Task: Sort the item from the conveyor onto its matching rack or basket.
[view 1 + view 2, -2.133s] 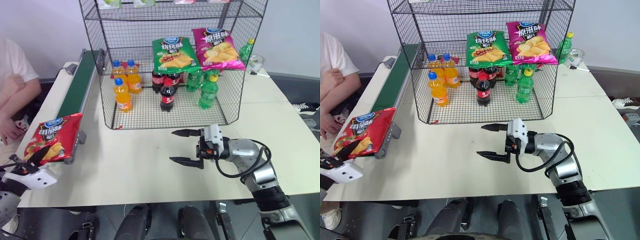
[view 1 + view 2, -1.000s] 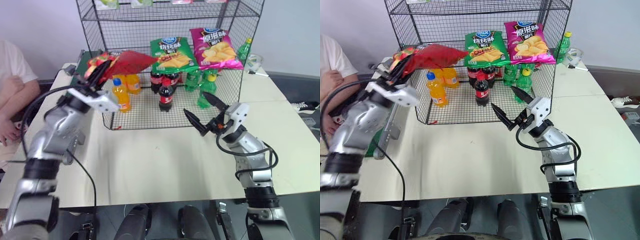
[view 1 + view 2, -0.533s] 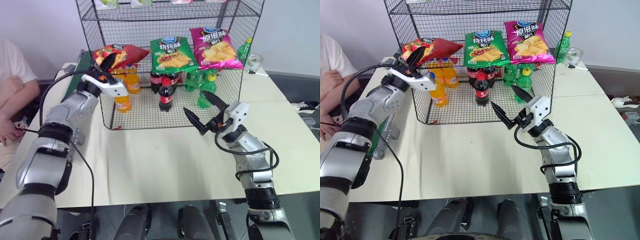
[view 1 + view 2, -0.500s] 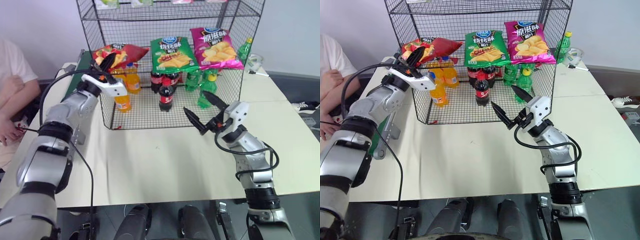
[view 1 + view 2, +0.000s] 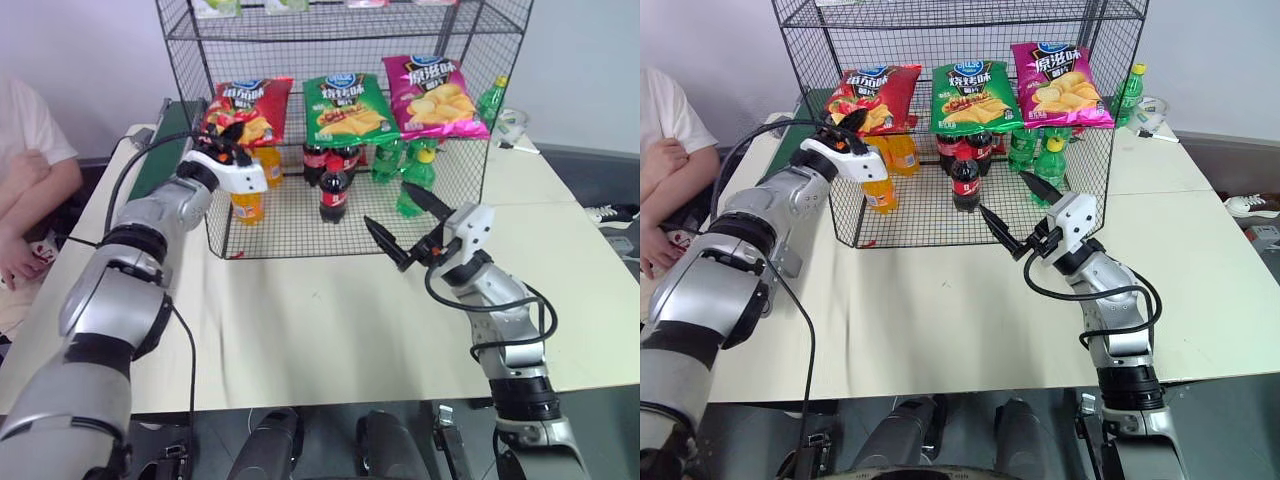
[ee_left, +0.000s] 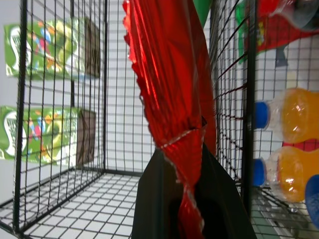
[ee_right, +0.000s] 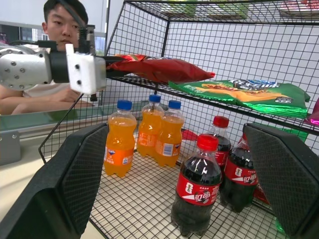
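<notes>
Head stereo pair looking down, wrist cameras close, sharing rack (image 5: 340,120)

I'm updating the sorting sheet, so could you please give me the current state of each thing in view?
red crisp bag: lying on the shelf tier, still pinched
left gripper: shut on the bag's edge
right gripper: open, empty, over the table
green crisp bag: lying flat on the tier
magenta crisp bag: lying flat
cola bottles: upright, capped

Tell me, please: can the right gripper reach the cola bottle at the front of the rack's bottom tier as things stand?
Probably yes. The right gripper is open and empty, just before the rack's open front, and the front cola bottle has nothing before it.
</notes>
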